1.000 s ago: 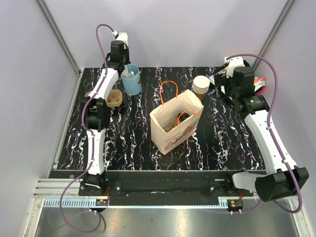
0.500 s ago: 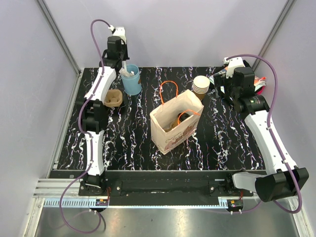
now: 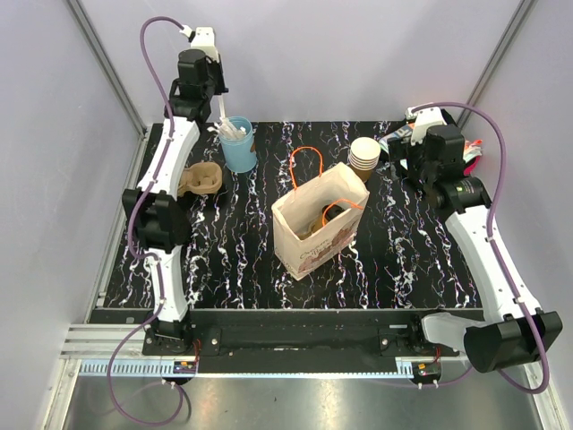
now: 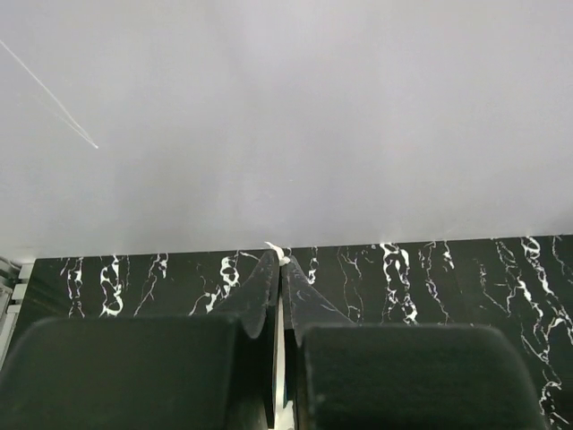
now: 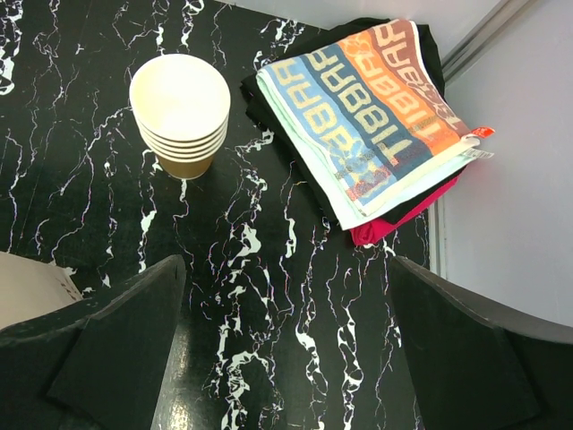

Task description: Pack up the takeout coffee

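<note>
The left gripper (image 4: pixel 278 269) is at the upper left of the top view, raised above the blue cup (image 3: pixel 238 145). Its fingers are pressed together on a thin white utensil (image 3: pixel 221 115), whose tip pokes out past the fingertips in the wrist view. The utensil runs down toward the blue cup, where more white utensils stand.

Just left of the blue cup, a brown cardboard carrier (image 3: pixel 199 177) lies on the counter (image 3: pixel 233 242), partly under the left arm.

The paper bag (image 3: pixel 318 237) stands open in the middle of the top view, with orange handles. A brown rounded form shows in its shadowed mouth, and that seems to be the cup (image 3: pixel 312 230). It is too dark and too hidden to be sure.

The right gripper (image 5: pixel 286 264) is at the upper right of the top view, with its fingers spread wide and nothing between them. It hangs over bare counter. In its wrist view the stack (image 5: pixel 181 112) of nested cups stands at the upper left, and a pile of folded striped cloths (image 5: pixel 376 107) lies at the upper right by the counter's edge. The stack is just right of the bag's top corner.
</note>
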You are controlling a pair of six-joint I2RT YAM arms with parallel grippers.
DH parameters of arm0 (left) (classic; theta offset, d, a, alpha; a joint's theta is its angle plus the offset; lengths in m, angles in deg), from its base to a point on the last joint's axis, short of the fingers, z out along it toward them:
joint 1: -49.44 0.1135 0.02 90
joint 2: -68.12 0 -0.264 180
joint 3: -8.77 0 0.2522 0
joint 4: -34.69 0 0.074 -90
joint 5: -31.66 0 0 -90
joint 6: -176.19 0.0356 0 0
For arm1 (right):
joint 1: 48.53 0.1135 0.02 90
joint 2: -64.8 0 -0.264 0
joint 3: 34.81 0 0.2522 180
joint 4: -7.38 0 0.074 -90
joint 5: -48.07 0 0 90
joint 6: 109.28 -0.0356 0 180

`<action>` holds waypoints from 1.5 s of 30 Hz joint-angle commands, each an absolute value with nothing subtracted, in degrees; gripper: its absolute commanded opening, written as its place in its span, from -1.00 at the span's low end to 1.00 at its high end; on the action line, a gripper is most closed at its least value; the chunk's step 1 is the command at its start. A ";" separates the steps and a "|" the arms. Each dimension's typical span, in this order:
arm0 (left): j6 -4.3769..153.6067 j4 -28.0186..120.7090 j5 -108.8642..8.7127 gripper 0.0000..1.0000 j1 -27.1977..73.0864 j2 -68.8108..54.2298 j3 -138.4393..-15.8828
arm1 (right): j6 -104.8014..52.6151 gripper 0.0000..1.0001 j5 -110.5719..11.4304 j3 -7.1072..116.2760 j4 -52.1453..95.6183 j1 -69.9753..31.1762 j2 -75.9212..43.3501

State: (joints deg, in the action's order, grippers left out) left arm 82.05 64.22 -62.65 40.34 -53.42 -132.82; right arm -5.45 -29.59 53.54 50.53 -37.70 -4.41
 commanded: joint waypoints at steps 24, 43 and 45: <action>77.06 72.79 -55.70 -1.00 40.30 -31.74 -128.13 | -4.51 0.99 -34.28 48.56 48.21 -38.07 -1.74; 78.28 73.50 -47.97 -1.00 41.36 -7.40 -99.41 | -3.64 0.99 -36.66 45.05 46.89 -38.16 -0.15; 77.93 71.22 -46.13 -1.00 41.44 -5.28 -96.94 | -3.63 0.99 -37.01 44.87 47.07 -38.51 -0.16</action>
